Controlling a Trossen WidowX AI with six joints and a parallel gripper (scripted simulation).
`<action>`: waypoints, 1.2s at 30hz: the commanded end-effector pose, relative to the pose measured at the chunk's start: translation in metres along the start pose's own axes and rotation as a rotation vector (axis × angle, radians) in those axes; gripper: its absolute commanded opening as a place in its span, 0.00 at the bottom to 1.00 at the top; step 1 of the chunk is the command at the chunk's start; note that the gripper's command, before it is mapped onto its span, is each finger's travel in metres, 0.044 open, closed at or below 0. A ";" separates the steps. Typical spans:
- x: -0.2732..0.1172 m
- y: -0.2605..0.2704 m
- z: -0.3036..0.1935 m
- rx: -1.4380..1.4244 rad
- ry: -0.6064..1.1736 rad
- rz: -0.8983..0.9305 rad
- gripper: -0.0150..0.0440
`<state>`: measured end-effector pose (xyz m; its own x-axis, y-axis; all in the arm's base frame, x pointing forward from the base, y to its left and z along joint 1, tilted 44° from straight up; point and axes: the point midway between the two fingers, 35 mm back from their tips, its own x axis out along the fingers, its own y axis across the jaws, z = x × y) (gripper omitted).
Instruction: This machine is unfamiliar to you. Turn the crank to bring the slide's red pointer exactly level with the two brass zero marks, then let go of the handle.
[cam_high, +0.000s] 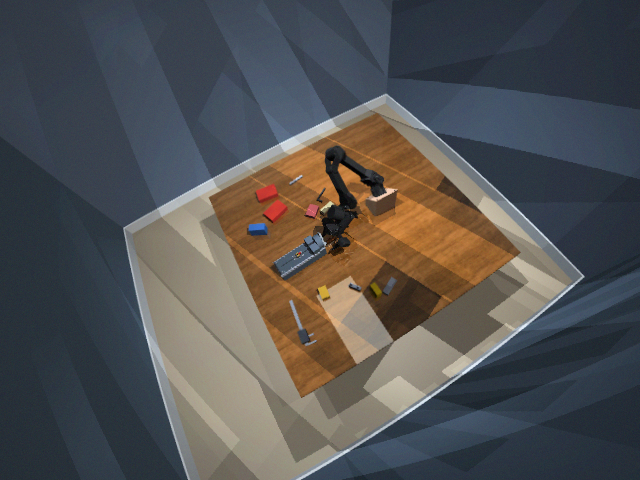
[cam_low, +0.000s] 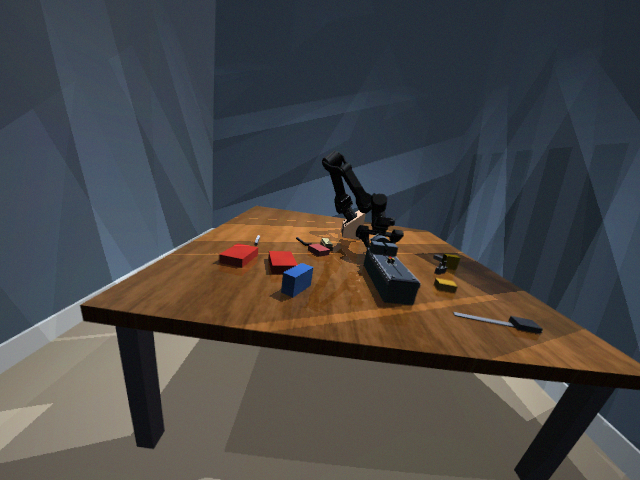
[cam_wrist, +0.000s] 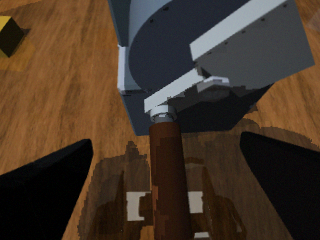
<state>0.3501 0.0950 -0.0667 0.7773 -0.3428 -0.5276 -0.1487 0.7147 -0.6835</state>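
One big wooden table (cam_high: 413, 217) (cam_low: 206, 304) carries the whole setup, and there's no brand, label or writing I can read on any of it. The black arm (cam_high: 341, 178) (cam_low: 351, 183) bends over toward the crank machine (cam_high: 299, 258) (cam_low: 391, 279) (cam_wrist: 165, 55), a long slate-grey box sitting on the wood. Next down in size, the hammer-like tool (cam_high: 298, 322) (cam_low: 498, 320) lies near the table's edge, then two red blocks (cam_high: 275, 211) (cam_low: 238, 255) and a blue block (cam_high: 257, 229) (cam_low: 297, 279). The gripper (cam_high: 336, 241) (cam_low: 381, 238) (cam_wrist: 167, 142) has its fingers spread wide, one either side of the brown crank handle (cam_wrist: 170, 180), clamped on nothing. Smallest is the red pointer (cam_high: 298, 254) (cam_low: 391, 260) on top of the machine; can't tell if it's level with the marks.
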 end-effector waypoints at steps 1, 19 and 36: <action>0.002 0.001 -0.008 -0.016 0.009 0.006 1.00; 0.002 0.001 -0.008 -0.016 0.009 0.006 0.25; -0.004 0.009 -0.002 -0.015 0.009 0.007 0.25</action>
<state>0.3466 0.0924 -0.0723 0.7654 -0.3576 -0.5351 -0.1540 0.7055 -0.6918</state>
